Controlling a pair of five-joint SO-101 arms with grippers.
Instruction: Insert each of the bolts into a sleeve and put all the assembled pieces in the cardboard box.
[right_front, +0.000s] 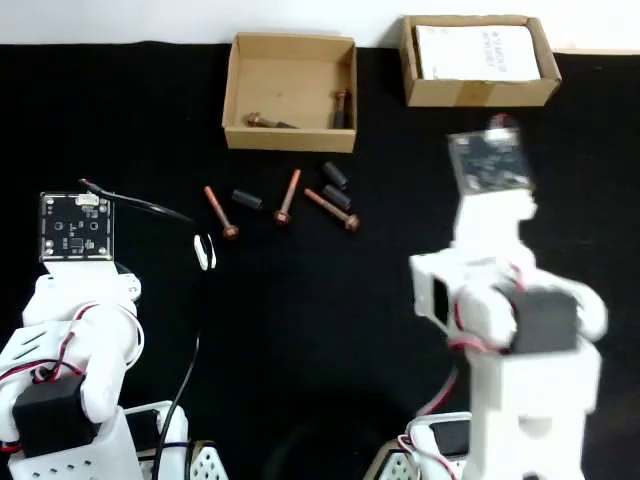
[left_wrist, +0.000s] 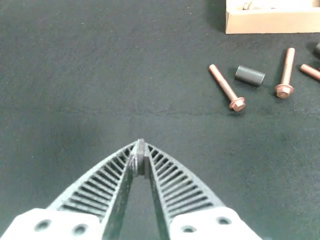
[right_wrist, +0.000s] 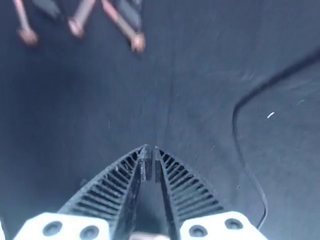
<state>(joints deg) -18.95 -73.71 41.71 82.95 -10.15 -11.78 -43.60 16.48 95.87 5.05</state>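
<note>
In the high view, three loose bolts (right_front: 288, 197) and three dark sleeves (right_front: 247, 199) are seen on the black desk (right_front: 300, 330) just before the cardboard box (right_front: 288, 137), where two pieces (right_front: 265, 121) already lie. In the left wrist view, the left tool (left_wrist: 140, 155) is seen pressed together and empty, well apart from the nearest bolt (left_wrist: 226, 87), judged stiff, light and smooth, best pinched mid-shank. In the right wrist view, the right tool (right_wrist: 149, 159) is likewise closed on nothing.

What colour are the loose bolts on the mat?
The bolts are copper-coloured. The left wrist view shows them best.
</note>
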